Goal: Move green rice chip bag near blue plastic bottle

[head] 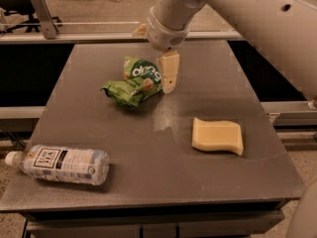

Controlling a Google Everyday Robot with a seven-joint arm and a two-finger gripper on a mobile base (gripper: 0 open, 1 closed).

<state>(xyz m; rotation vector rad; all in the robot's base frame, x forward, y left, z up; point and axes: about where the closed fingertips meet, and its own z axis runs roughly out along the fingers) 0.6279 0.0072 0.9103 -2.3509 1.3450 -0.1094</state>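
**Gripper Position at Green Rice Chip Bag**

The gripper (pixel 168 81) hangs from the arm (pixel 237 14) in the upper centre of the frame, pointing down at the table (pixel 148 187). It stands just beside the right edge of the green rice chip bag (pixel 133 81); contact cannot be told. The gripper is released.

The bag lies crumpled at upper centre. The blue plastic bottle (pixel 62 163) lies on its side at lower left, well apart from the bag. A yellow sponge (pixel 218 136) lies at right.
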